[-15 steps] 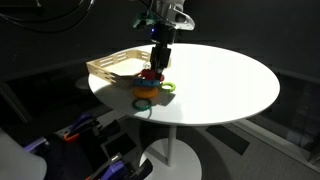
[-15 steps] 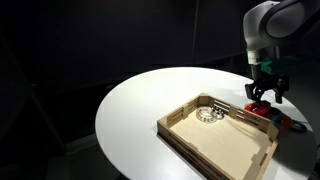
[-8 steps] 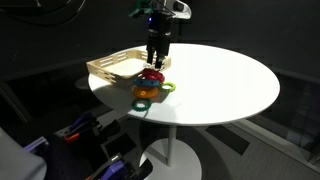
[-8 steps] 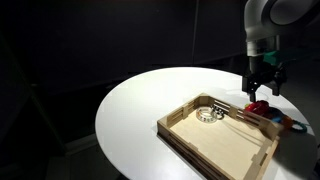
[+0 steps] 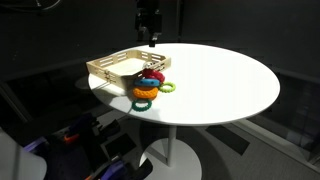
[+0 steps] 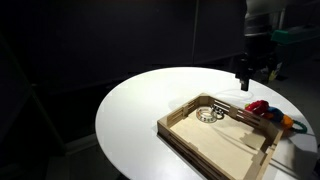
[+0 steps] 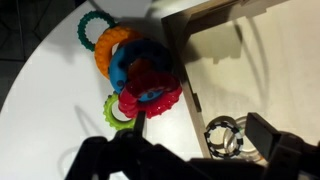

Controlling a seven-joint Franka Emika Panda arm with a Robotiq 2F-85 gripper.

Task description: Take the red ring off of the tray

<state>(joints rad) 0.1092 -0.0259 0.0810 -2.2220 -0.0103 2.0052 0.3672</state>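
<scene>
Dark room, white worktop (image 6: 140, 110): the red ring (image 7: 150, 90) lies on a heap of rings (image 7: 115, 50) just outside the tray (image 7: 250, 70). Fingers (image 7: 290, 160) hang above, spread apart, holding nothing.

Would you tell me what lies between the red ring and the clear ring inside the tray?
In the wrist view, the wall of the tray stands between the red ring and the clear ring, then the black-and-white ring.
</scene>
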